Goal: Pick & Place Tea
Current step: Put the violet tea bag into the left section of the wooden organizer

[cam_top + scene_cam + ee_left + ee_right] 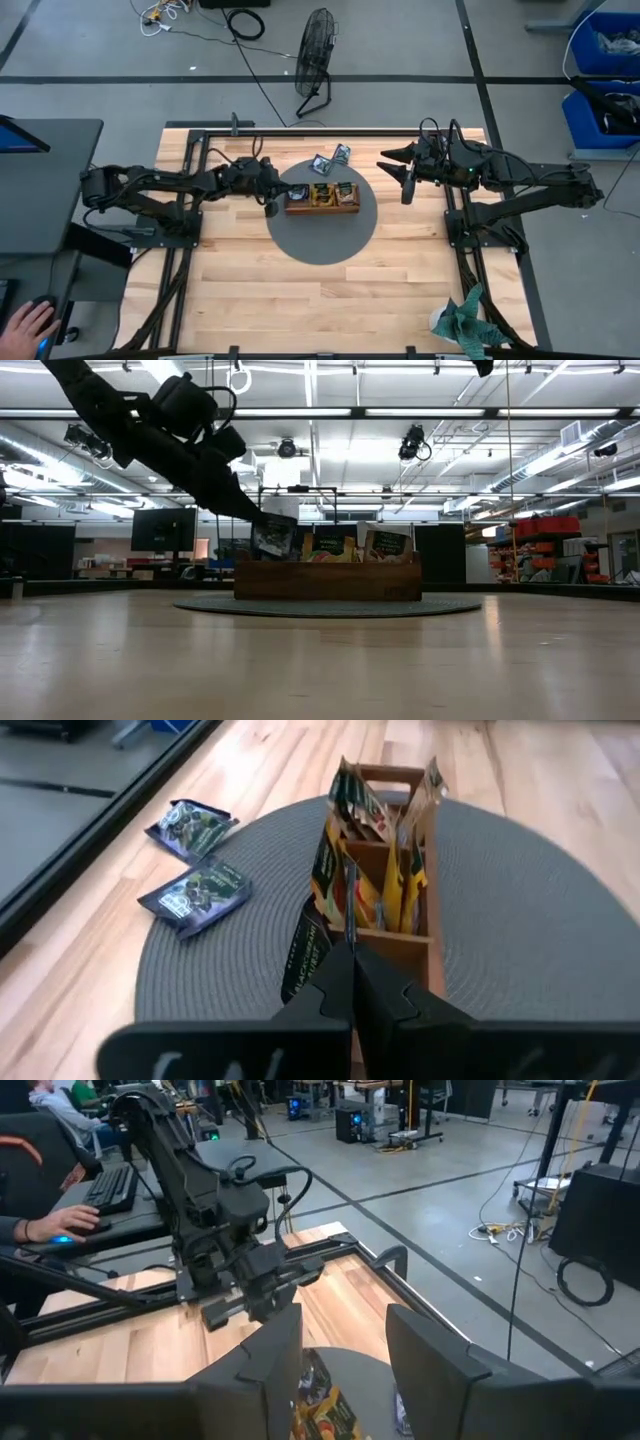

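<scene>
The left gripper (272, 203) is positioned at the left end of the wooden tray (322, 207), which sits on a round grey mat (300, 240) at the centre of the table (300, 310). In the left wrist view its fingers (335, 985) are pressed together on the edge of a dark tea sachet (305, 952), which hangs at the near end of the tray, above its first compartment. The low view confirms this: the held sachet (272, 536) is tilted and raised at the tray's left end, its lower edge about level with the tray rim (328, 565).

Further sachets stand upright in the tray's compartments (385, 870), visible in yellow, green and orange. Two loose dark blue sachets (331, 158) lie flat at the far edge of the mat, well apart from the left gripper and near each other.

The right gripper (408, 178) hangs off the mat's right side, clear of the tray, with its fingers (435, 1355) spread apart and nothing between them.

The high view gives the overall layout but does not resolve the grasp; the left wrist view does. The low view shows the held sachet's height, which the overhead cannot. The right wrist view shows the left arm and, beyond the table, a person's hand (50, 1228) on a mouse at a desk.
</scene>
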You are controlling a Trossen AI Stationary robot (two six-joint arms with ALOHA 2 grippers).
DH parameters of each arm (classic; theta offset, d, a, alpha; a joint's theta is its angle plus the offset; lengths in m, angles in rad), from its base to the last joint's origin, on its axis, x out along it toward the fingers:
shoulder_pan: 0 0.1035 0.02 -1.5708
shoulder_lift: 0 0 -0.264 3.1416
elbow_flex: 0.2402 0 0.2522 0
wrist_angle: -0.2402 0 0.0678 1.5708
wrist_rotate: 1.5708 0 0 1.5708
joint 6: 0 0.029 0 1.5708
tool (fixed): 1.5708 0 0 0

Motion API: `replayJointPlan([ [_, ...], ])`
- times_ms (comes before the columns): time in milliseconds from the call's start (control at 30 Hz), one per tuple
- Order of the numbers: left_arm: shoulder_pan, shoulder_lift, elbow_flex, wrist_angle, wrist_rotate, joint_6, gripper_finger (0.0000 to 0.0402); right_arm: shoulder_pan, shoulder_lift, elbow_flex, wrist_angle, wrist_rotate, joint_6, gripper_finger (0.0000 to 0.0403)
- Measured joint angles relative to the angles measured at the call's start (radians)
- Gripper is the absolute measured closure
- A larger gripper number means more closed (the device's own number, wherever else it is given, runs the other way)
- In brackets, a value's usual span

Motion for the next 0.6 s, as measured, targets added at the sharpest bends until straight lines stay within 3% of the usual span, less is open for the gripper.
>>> replayJointPlan([
  [600,0.001,0.115,0.000,0.098,0.003,0.091,0.0399,0.000,0.033,0.000,0.019,0.000,0.026,0.0250],
])
